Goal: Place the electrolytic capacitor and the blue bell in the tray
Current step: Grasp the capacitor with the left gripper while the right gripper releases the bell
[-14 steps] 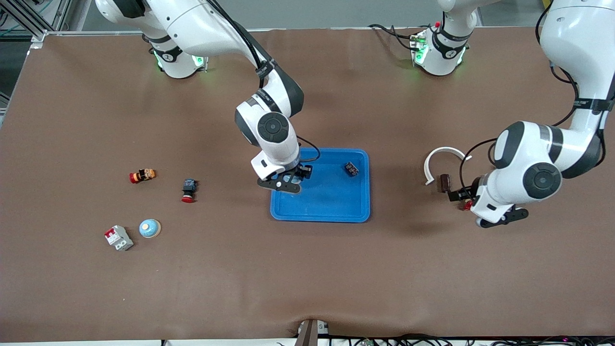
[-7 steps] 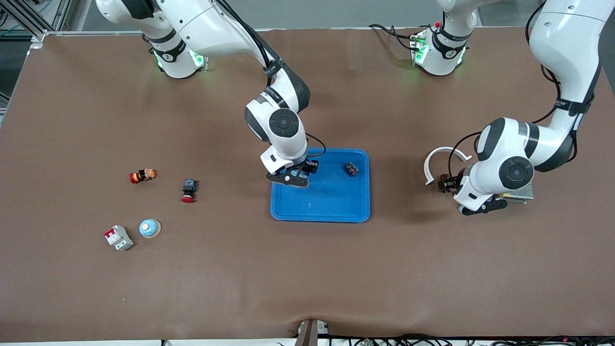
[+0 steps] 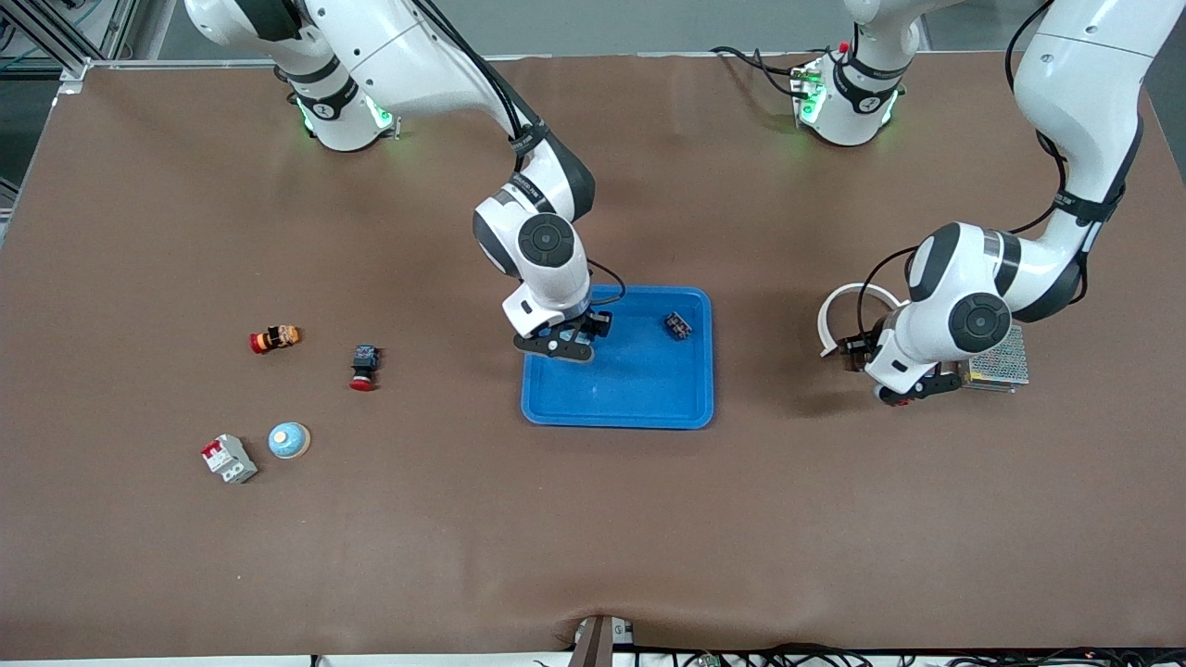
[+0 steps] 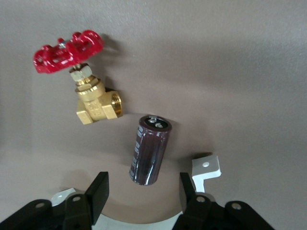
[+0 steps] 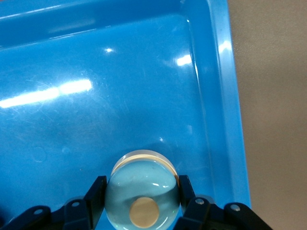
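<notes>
Progress: I judge the job roughly half done. One blue bell [image 5: 143,199] is over the tray [image 3: 639,398] but not yet let go, and the electrolytic capacitor [image 4: 150,149] has not been grasped.

Right end effector [image 5: 143,191]: its fingers are clamped on the blue bell, low over the tray corner toward the right arm's end of the table [image 3: 463,537]. I cannot tell whether the bell touches the tray floor.

Left end effector [image 4: 143,187]: fingers apart, over the capacitor, which lies on its side on the table toward the left arm's end, beside a brass valve with a red handwheel [image 4: 84,81] and a white curved bracket [image 3: 848,306].

Also in the tray: a small dark component [image 3: 678,325].

Second bell: another blue bell [image 3: 288,439] sits on the table toward the right arm's end, beside a grey-and-red breaker [image 3: 229,458].

Change since a second ago: my right arm has dipped lower over the tray; my left arm has swung in and lined up over the capacitor, uncovering the metal mesh box [image 3: 999,363].

Left to do: release the bell, then pick up the capacitor and carry it to the tray.
</notes>
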Available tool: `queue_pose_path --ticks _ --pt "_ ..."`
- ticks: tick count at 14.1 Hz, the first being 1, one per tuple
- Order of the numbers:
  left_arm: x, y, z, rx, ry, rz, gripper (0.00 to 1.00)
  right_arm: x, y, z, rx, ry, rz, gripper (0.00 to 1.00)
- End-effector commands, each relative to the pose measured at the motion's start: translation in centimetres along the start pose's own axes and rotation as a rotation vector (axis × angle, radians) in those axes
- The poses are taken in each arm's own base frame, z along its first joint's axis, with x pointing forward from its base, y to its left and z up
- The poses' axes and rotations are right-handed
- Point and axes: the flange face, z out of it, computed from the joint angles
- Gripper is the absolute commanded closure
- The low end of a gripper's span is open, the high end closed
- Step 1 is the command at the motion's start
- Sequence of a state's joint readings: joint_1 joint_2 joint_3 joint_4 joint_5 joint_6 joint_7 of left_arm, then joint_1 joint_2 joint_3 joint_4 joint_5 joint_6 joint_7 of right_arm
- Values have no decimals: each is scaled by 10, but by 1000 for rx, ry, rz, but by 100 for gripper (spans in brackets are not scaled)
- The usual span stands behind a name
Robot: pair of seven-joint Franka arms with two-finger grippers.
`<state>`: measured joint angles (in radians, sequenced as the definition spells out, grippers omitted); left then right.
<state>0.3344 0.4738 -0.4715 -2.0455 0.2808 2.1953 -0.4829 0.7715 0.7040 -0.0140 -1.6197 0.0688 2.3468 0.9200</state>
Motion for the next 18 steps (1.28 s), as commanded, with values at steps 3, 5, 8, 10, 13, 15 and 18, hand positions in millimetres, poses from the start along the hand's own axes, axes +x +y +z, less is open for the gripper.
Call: queue_pose_path --ticks 3,5,8,10,13,15,18 --pt "-1 -1 13 -6 9 25 38 -9 -6 9 -19 45 11 51" --pt "1 -1 19 -17 12 23 40 -9 -6 10 -22 51 11 51" --pt "3 -1 28 0 19 48 44 -9 -6 10 -21 51 11 47" --pt "6 -4 27 -1 23 42 46 -9 -6 12 -24 50 11 40" --pt "7 -4 28 -2 21 42 57 -9 -6 11 -22 51 11 0" --pt "7 -4 28 -2 21 42 82 -9 -6 10 -21 51 11 0" --pt "7 -2 12 7 41 25 100 -1 -6 0 -14 52 16 0"
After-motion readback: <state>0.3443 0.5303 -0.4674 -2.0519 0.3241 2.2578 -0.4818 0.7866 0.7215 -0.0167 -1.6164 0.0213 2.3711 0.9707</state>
